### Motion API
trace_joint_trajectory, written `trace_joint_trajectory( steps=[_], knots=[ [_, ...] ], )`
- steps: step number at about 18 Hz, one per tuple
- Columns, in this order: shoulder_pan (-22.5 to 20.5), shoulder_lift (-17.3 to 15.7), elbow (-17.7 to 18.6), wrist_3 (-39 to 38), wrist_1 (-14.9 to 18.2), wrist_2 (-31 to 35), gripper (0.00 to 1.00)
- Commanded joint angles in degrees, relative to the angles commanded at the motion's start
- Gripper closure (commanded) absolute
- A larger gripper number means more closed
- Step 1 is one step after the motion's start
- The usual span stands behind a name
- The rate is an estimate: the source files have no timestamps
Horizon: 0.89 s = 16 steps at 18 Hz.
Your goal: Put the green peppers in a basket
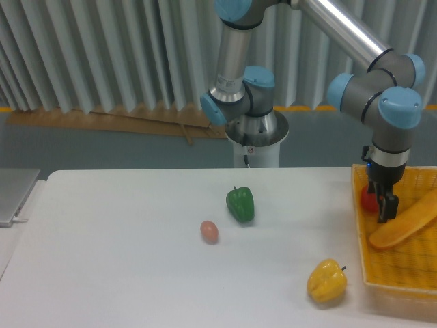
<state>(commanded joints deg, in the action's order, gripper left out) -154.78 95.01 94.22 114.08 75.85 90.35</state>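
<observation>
The green pepper (240,203) lies on the white table (123,273) near its middle, glossy, with a short dark stem on top. The yellow-orange mesh basket (403,273) stands at the table's right edge. My gripper (381,203) hangs over the basket's far left corner, far to the right of the green pepper. Its dark fingers (386,206) point down beside a red pepper (368,199) that sits inside the basket. Whether the jaws are apart or closed is not clear from this angle.
A yellow bell pepper (326,281) lies at the front right, just left of the basket. A small pinkish egg-shaped object (209,231) rests front left of the green pepper. A long bread loaf (404,220) lies in the basket. The arm's base (257,140) stands behind the table.
</observation>
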Motion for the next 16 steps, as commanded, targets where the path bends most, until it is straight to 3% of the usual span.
trace_joint_trajectory(
  steps=[16],
  knots=[
    [0.09, -0.53, 0.26, 0.00, 0.09, 0.35, 0.00]
  ],
)
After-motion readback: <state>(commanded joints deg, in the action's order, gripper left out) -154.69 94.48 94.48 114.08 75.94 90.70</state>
